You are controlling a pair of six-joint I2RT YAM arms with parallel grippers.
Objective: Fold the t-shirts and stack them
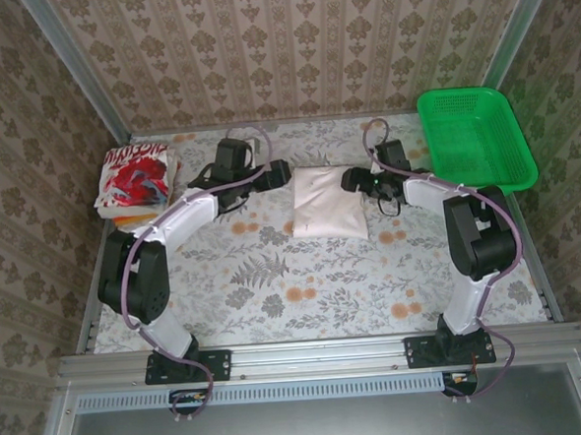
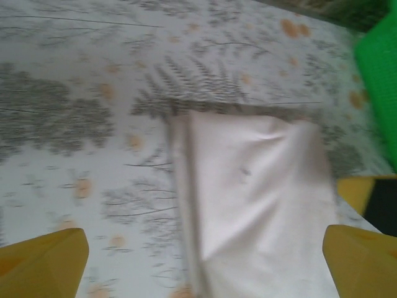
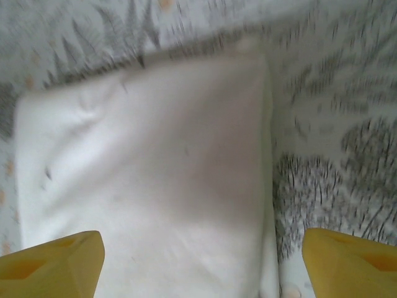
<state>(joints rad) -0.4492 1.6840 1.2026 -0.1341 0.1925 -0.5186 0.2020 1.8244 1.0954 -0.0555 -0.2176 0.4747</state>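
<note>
A plain off-white cloth t-shirt (image 1: 326, 201) lies folded on the floral surface (image 1: 275, 283), between the open, empty left hand (image 1: 284, 172) and right hand (image 1: 349, 181). A red-printed white t-shirt (image 1: 135, 180) sits folded at far left; stacking apparently remains.

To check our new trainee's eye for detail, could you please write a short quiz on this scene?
1. True or false: the basket is empty.
2. The printed shirt lies: A far left; B in the basket; C at the centre.
3. What lies between the left gripper and right gripper, and are they open?
Key: 1 true; 2 A; 3 the folded off-white shirt; both open.
</note>
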